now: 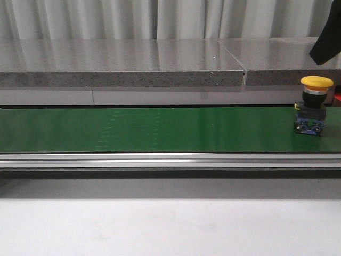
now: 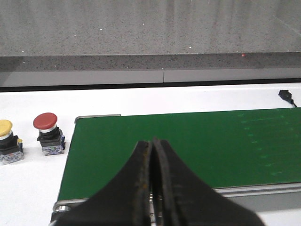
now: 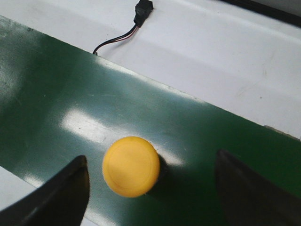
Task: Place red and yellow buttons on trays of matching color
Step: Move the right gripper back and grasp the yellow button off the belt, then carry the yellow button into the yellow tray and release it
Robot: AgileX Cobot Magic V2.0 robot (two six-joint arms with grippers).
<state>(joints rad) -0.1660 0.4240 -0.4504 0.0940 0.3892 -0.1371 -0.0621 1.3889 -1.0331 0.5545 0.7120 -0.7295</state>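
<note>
One btn on belt: yellow button (image 3: 131, 165), upright.
R claw (image 3: 153, 188): wide, straddling it.
L claw (image 2: 151, 183): pinched, empty.
Next: descend, grip cap.

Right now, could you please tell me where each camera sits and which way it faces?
Front view: looks forward across the green belt at a yellow button standing at its right end; right end effector partly visible at the top right.
Left wrist view: above the belt's end, closed left end effector in front; a red button and another yellow button off the belt.
Right wrist view: looks down on the belt's yellow button between the open right end effector.
Shared: belt and that button.
</note>
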